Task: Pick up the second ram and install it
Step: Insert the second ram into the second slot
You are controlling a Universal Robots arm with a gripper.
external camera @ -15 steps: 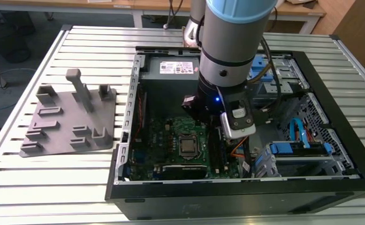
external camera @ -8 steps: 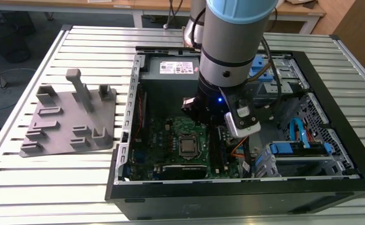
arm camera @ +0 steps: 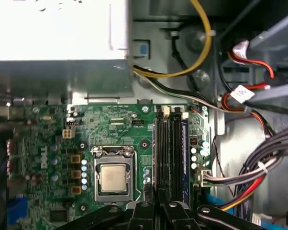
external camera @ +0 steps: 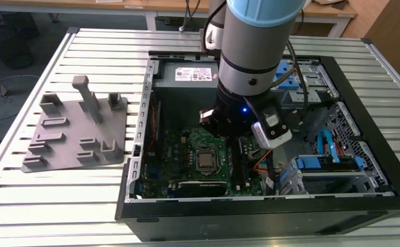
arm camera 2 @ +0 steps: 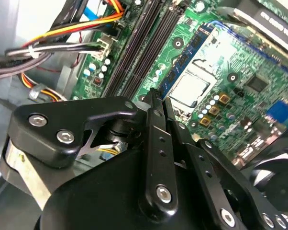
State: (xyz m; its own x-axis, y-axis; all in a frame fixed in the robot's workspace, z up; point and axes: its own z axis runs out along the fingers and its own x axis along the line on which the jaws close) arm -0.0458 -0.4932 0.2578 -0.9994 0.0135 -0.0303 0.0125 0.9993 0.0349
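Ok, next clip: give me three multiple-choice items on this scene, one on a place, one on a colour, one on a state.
1. Where does the grey fixture tray lie?
A. on the floor
B. on the slatted table, on the exterior view's left of the computer case
C. atop a shelf

2. What colour is the motherboard?
A. green
B. red
C. white

3. The computer case is:
A. closed
B. open, its insides exposed
C. wrapped in plastic

Answers: B, the tray rests on the slats outside the case; A, the board around the processor socket is green; B, board and cables lie in plain sight.
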